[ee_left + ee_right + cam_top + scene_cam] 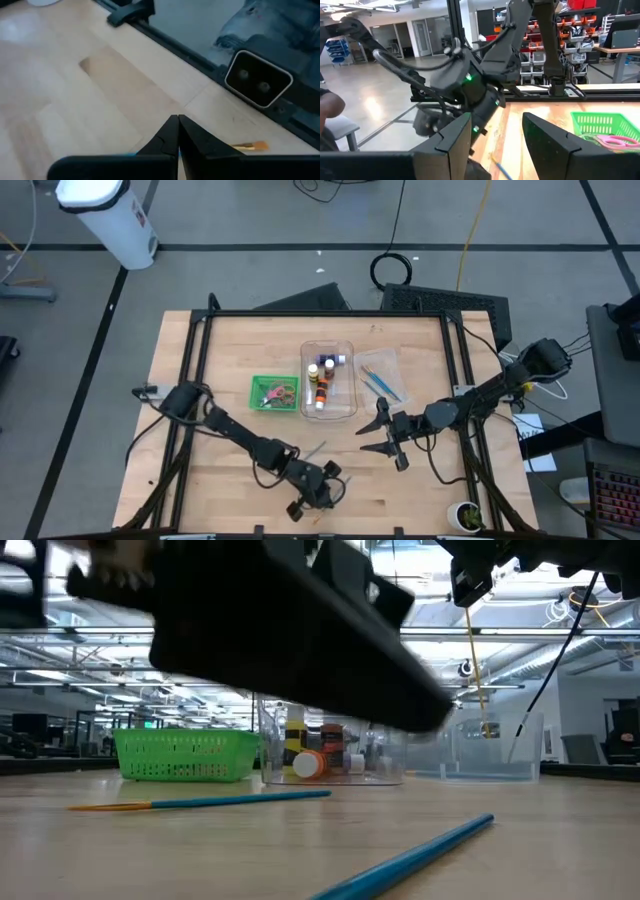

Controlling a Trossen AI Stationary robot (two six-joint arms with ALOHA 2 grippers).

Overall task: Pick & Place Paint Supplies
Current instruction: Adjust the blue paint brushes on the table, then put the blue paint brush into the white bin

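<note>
Our left claw [318, 490], pinched shut and empty beside the blue brush [312, 451], risks nudging it away; right claw [385, 435] is partly open.

Paint bottles [322, 380] probably in clear bin [342, 347]

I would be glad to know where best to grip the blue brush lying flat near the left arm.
Grip the brush at mid-handle, coming straight down from above with the fingers across the shaft. It is thin and lies flat on the table with bare wood on both sides. The open right gripper looks poorly placed.
</note>
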